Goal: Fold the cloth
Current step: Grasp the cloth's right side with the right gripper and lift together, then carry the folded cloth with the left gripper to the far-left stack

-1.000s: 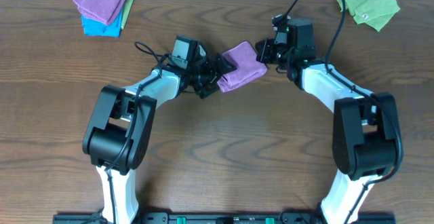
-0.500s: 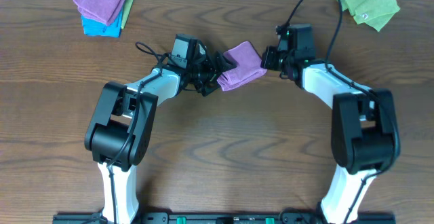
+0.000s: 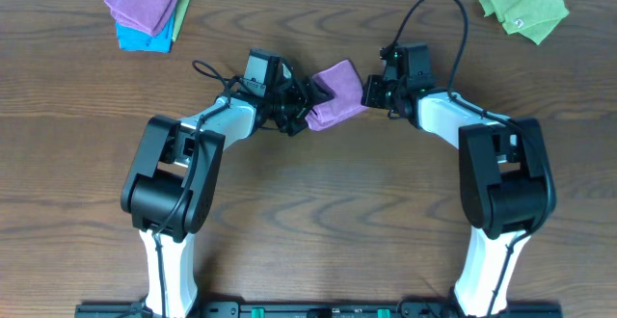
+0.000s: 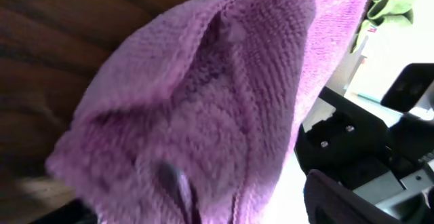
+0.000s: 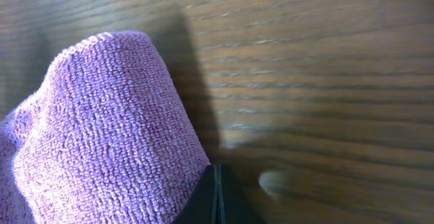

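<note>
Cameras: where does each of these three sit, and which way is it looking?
Overhead: fixed above the table, looking straight down; the left arm and right arm both show, meeting at the purple cloth.
Left wrist: on the left arm, close up to the cloth, facing the right arm; its own fingers can't be made out.
Right wrist: on the right arm, looking down at cloth and tabletop; its shut fingers show at the bottom.
Shared: all three see the cloth.
</note>
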`<state>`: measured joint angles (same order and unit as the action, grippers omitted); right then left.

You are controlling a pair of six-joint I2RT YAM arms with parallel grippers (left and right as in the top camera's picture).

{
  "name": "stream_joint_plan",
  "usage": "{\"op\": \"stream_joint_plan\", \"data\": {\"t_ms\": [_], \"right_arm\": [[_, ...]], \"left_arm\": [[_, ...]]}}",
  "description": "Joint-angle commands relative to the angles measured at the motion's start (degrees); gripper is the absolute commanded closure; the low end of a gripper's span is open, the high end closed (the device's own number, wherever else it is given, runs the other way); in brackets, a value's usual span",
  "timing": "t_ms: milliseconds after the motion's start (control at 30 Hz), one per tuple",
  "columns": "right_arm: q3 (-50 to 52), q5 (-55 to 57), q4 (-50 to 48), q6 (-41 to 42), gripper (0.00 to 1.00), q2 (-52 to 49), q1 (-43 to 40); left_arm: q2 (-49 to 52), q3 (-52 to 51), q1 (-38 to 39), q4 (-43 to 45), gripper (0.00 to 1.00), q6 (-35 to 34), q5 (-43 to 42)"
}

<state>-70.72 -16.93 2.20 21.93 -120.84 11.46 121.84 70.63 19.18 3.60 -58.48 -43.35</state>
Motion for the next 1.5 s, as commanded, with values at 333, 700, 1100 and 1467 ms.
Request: {"op": "stream_joint_plan", "data": {"t_ms": [333,700,1100,1467], "right_arm": [[-0.6,-1.8,0.7,0.3,0.98,-0.5,1.2],[-6.3,0.2,14.4,-8.0,0.99,8.9,-3.7],[-8.8,6.9,32.7,-15.4,0.99,25.8,-6.1],[-8.8,6.8,42.5,-15.4,0.99,32.1,-6.1]], "left_arm": [[6.3,-3.4,0.3,-3.3,0.94,2.4,7.7],[4.6,4.5,-3.6,-0.9,0.94,3.3,6.3],[-6.1,26.6,-14.0,-15.7,0.94,19.9,16.2],[-7.5,27.6,-25.9,-9.6,0.94,8.4,22.6]]}}
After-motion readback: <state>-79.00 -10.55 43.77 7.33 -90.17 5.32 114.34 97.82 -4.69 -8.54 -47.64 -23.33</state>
